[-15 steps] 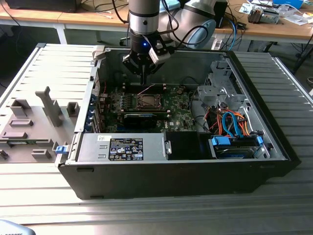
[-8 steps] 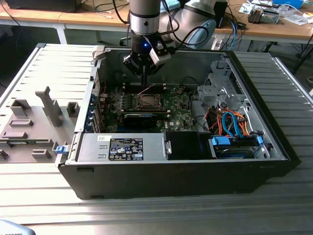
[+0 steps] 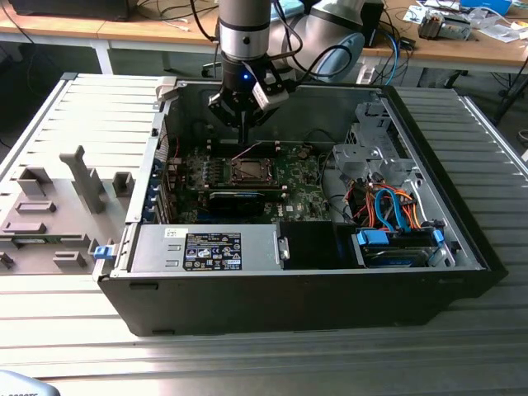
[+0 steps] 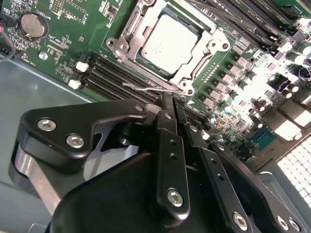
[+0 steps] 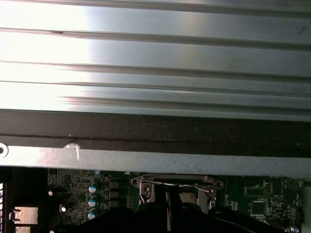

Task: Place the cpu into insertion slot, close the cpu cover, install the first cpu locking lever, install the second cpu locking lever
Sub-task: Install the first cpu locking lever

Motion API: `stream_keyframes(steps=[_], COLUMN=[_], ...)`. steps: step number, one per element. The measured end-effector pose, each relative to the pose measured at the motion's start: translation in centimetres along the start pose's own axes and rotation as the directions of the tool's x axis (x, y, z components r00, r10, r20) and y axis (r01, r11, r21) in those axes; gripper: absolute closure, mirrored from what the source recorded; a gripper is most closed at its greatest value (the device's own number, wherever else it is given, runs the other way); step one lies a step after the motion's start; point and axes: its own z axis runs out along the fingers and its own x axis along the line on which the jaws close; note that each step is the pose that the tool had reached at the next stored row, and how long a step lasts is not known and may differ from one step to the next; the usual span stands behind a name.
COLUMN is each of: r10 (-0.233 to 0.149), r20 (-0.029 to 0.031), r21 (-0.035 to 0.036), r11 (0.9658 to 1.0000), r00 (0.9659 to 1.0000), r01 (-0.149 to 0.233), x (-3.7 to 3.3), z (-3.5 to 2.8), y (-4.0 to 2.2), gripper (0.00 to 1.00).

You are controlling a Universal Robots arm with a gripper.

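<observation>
The cpu (image 4: 167,42) lies flat in the insertion slot (image 3: 247,171) on the green motherboard. The silver cpu cover (image 4: 127,42) is folded down around it, framing the chip. A thin wire locking lever (image 4: 146,89) slants up from the socket's back edge, also seen as the lever (image 5: 180,184) in the first wrist view. My gripper (image 4: 171,99) hangs straight down over the socket (image 3: 244,139), its black fingers (image 4: 165,131) shut together. Their tips sit right at the lever; I cannot tell whether they touch it.
The open case has metal walls all around the board. A power supply (image 3: 206,247) sits at the front, and a drive cage (image 3: 371,153) with orange and blue cables (image 3: 388,206) on the exterior view's right. Black memory slots (image 4: 112,73) flank the socket. A grey fixture (image 3: 49,206) lies outside.
</observation>
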Motion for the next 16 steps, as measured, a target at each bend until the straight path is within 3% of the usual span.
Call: stream_keyframes(steps=[12, 16], r10=[-0.001, -0.001], r20=[0.0002, 0.0000], r21=[-0.0003, 0.0000], r11=[1.0000, 1.0000], r00=[1.0000, 1.0000], r01=[0.001, 0.001], x=[0.00, 0.00], z=[0.31, 0.36], y=[0.13, 0.25], gripper=[0.84, 0.89])
